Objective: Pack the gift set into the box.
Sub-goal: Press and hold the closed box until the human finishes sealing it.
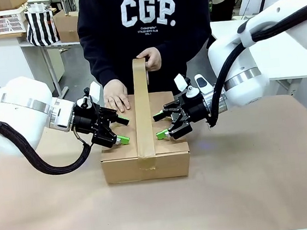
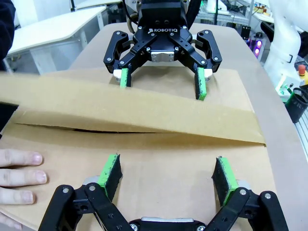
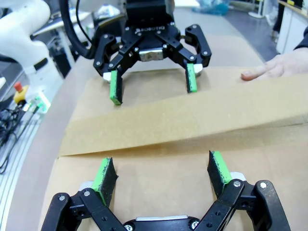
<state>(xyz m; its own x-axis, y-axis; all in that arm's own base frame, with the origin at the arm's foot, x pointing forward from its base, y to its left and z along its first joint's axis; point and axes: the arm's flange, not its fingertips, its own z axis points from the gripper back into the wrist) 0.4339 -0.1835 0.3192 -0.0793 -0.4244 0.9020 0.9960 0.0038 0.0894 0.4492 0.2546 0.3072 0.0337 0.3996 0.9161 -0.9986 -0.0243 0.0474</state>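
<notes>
The box (image 1: 121, 170) lies with its flaps down in the middle of the table. A person's hand (image 1: 150, 58) lifts a brown tape strip (image 1: 141, 105) whose near end sticks to the box's front wall. The other hand (image 1: 116, 96) lies flat on the top. My left gripper (image 1: 123, 129) is open over the left flap, and my right gripper (image 1: 159, 126) is open over the right flap. They face each other across the tape (image 2: 144, 115). In the wrist views each gripper (image 2: 167, 168) (image 3: 163, 171) holds nothing. Whether the pads touch the cardboard (image 3: 159, 159) I cannot tell. The gift set is out of view.
The table (image 1: 248, 182) is covered in brown paper. The person stands at the far edge behind the box. Behind them are a striped bag (image 1: 41, 25), a white basket (image 1: 9, 20) and a smaller carton (image 1: 67, 25). A white table (image 1: 279, 52) stands at the right.
</notes>
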